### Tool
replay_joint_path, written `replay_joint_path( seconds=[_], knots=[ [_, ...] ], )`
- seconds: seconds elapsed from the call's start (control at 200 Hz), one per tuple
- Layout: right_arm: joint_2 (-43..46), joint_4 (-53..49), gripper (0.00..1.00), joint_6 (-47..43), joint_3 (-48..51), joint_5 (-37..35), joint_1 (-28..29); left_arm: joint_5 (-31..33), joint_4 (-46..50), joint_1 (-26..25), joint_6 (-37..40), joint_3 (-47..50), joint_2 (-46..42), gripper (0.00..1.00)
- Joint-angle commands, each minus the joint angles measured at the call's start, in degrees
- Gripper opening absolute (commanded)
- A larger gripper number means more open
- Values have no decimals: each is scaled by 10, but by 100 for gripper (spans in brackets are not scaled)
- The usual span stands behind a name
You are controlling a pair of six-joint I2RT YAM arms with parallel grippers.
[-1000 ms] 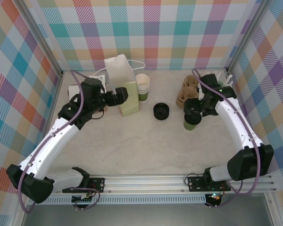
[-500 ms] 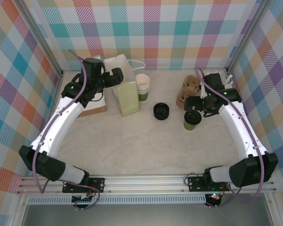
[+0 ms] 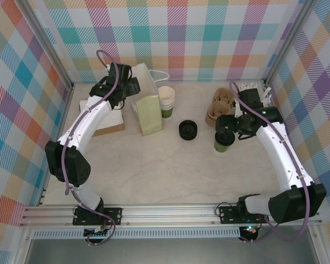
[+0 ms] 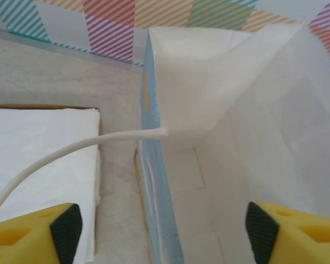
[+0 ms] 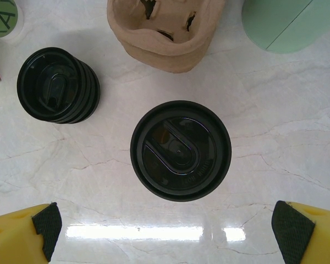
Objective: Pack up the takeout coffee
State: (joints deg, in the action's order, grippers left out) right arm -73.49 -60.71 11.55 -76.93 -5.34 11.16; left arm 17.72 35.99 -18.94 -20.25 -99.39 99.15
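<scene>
Checked walls in bright colours surround a pale marbled desk (image 3: 170, 170). Toward the right of it, the takeout coffee (image 5: 180, 150) stands upright with its black lid on, well apart from the paper bag (image 3: 146, 107) at the rear left. My right gripper (image 5: 166, 223) hovers above the cup, jaws wide and empty. My left gripper (image 4: 164, 228) sits astride the bag's side wall, jaws apart and clamping nothing. I judge nothing is packed yet: grasping, carrying and lowering the cup in are all left to do.

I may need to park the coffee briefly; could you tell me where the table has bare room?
The near half of the table, from the black lid stack and takeout coffee to the rail, is bare. The back row is crowded: paper bag, cup stack, brown carriers.
</scene>
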Motion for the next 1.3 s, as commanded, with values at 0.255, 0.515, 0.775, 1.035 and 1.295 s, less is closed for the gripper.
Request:
replay_joint_path(
  seconds=[0.255, 0.515, 0.775, 1.035, 1.295],
  knots=[
    [5, -5, 100, 13, 1, 14, -4, 22, -4, 6, 18, -23, 22, 39],
    [-13, -15, 100, 10, -15, 28, -4, 20, 0, 6, 32, -2, -11, 15],
    [-56, -38, 100, -10, -58, 34, -4, 3, 17, 5, 43, 25, -66, 0],
    [-143, -54, 91, -23, -126, 37, -3, -53, 28, -1, 24, 97, -156, 0],
    [-243, -64, 85, -5, -204, -26, -4, -101, 46, -22, -9, 149, -246, 0]
  ],
)
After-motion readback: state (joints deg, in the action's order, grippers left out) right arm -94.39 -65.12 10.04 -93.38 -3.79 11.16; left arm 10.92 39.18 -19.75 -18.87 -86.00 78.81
